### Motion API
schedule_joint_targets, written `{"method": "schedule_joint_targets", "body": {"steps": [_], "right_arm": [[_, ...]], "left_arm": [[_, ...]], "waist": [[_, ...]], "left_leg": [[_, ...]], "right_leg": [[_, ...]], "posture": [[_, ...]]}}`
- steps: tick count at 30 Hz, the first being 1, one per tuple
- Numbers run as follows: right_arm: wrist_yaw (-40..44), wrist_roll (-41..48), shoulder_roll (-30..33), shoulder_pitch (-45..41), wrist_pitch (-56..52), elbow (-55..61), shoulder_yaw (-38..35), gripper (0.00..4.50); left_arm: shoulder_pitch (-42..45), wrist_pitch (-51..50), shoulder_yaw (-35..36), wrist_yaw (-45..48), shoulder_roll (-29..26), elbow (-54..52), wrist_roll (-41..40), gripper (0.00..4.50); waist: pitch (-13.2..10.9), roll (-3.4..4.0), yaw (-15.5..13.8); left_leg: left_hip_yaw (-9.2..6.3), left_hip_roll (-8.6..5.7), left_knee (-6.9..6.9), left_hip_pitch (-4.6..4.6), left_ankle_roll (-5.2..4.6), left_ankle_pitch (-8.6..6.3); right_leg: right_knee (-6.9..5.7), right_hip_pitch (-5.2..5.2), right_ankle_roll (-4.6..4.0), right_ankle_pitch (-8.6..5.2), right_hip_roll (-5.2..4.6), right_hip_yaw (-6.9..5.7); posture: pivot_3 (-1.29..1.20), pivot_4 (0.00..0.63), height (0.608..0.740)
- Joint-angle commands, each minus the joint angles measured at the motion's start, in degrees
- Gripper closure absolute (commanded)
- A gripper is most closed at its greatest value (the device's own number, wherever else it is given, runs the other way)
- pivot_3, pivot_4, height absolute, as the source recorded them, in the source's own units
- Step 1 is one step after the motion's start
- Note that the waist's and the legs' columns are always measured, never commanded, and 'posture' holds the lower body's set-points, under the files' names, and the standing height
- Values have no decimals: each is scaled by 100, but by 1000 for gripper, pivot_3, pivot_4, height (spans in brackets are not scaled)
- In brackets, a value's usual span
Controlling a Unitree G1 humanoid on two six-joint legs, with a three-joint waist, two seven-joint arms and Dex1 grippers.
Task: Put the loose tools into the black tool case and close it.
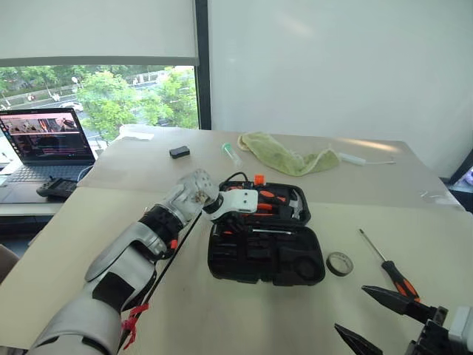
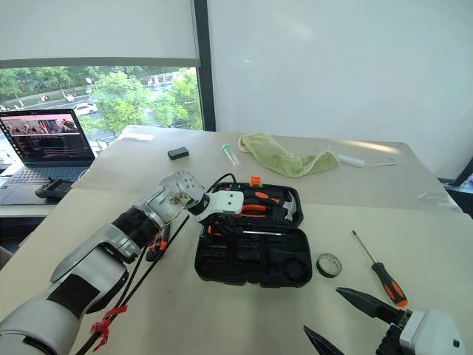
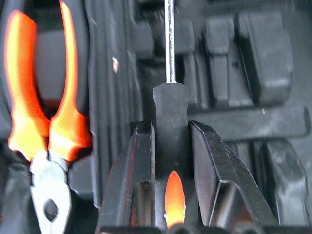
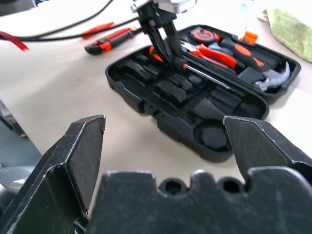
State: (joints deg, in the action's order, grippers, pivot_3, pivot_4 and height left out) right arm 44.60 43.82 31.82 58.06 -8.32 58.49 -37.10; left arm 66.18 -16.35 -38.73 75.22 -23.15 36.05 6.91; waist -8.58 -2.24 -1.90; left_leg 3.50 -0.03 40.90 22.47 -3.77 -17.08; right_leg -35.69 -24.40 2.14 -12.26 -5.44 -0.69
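The black tool case (image 1: 222,260) lies open in the middle of the table, with pliers (image 3: 44,112), a hammer (image 1: 295,204) and a tape measure (image 4: 200,35) in its far half. My left gripper (image 3: 170,131) hangs over the case, shut on the black-and-orange handle of a long screwdriver (image 3: 169,105) whose shaft (image 4: 209,78) lies across the moulded slots. A second long screwdriver (image 1: 388,266) and the grey tape ring (image 1: 339,263) lie on the table right of the case. The utility knife (image 4: 109,41) lies left of it. My right gripper (image 1: 350,307) is open at the near right.
A laptop (image 1: 48,137) stands on a side table at the far left. Behind the case lie a green cloth (image 1: 284,155), a small black box (image 1: 179,151) and a small clear tube (image 1: 230,153). Black cables (image 4: 73,29) run along my left arm.
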Motion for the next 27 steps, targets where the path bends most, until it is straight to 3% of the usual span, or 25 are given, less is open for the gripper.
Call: {"method": "schedule_joint_targets", "body": {"steps": [1,15,17,22,23,27], "right_arm": [[-137,-65,45,102,406,151,116,0],[-476,-144,313,492,946,151,354,0],[-498,-147,347,508,971,151,375,0],[-525,-170,400,594,1070,151,422,0],[-519,-167,402,623,1094,151,418,0],[-554,-146,449,637,1106,151,392,0]], "left_arm": [[170,6,109,-53,185,153,254,3895],[265,-93,387,-77,589,639,575,3895],[272,-77,450,-112,613,666,598,2885],[154,-231,854,117,407,-14,280,1306],[91,-441,1012,309,285,-367,90,811],[-163,-1359,1605,508,-30,-1475,-510,811]], "waist": [[0,0,-17],[0,0,-47],[0,0,-49],[0,0,-35],[-1,1,-31],[1,5,-8]], "left_leg": [[0,0,3,0,-2,-1],[-2,-3,12,-2,-6,-4],[-2,-3,16,-3,-7,-4],[-2,-2,20,5,-7,-4],[-2,-1,20,11,-7,-4],[-4,2,18,24,-7,-4]], "right_leg": [[0,1,1,0,-1,0],[-1,10,9,4,-7,-3],[-1,11,10,5,-8,-3],[-2,5,10,7,-8,-2],[-2,0,10,7,-7,-2],[-5,-18,8,5,-7,0]], "posture": [[0,150,740],[0,150,740],[0,150,740],[0,150,740],[0,150,740],[0,150,740]]}}
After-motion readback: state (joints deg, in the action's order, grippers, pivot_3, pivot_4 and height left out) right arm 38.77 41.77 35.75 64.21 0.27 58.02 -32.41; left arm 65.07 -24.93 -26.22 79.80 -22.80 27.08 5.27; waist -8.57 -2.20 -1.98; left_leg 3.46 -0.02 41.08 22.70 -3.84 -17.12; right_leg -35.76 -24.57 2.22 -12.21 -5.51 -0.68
